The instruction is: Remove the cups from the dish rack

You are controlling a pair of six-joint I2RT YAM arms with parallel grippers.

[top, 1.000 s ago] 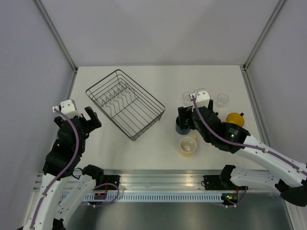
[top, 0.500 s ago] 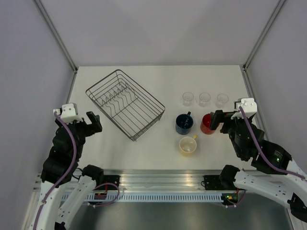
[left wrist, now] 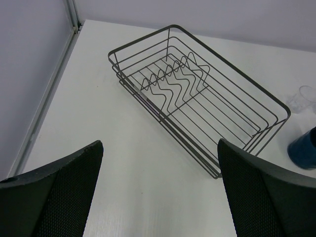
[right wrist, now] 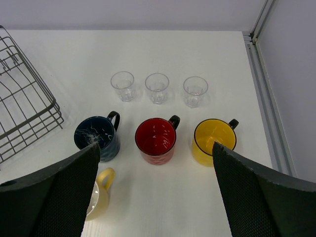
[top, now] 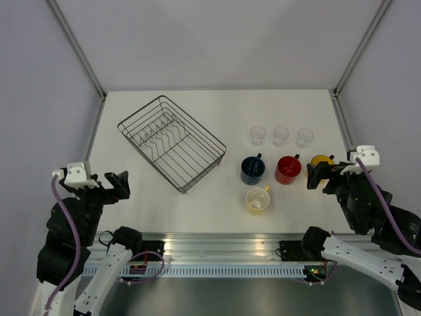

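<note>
the white surface (top: 197,112) carries everything, split into two zones: storage on the left, set-down area on the right.

the dish rack (top: 193,122) sits at an angle on the left half, and both the top view and the left wrist view show only bare wire and its row of wavy tines, with no cup inside. it looks fully unloaded, so the task appears finished or nearly so.

the left pincer (top: 113,185) hovers near the front left corner, well apart from the rack, its jaws spread wide and empty. it is probably parked there because nothing remains to lift out. the right pincer (top: 321,175) hovers just beside the mugs on the right, above the surface, jaws likewise spread wide and gripping nothing.

all the cups stand upright on the right half, clear of the rack. the dark blue mug (right wrist: 95,138), red mug (right wrist: 156,138) and orange-yellow mug (right wrist: 213,140) form a row, spaced apart with handles pointing up and right, likely so open jaws could let go without knocking a neighbour. the pale cream mug (top: 258,199) stands alone nearer the front, below the blue one.

behind the mugs, three clear tumblers (right wrist: 122,85), (right wrist: 157,88), (right wrist: 195,91) line up in their own row, the small ones grouped farthest from the arms.
</note>
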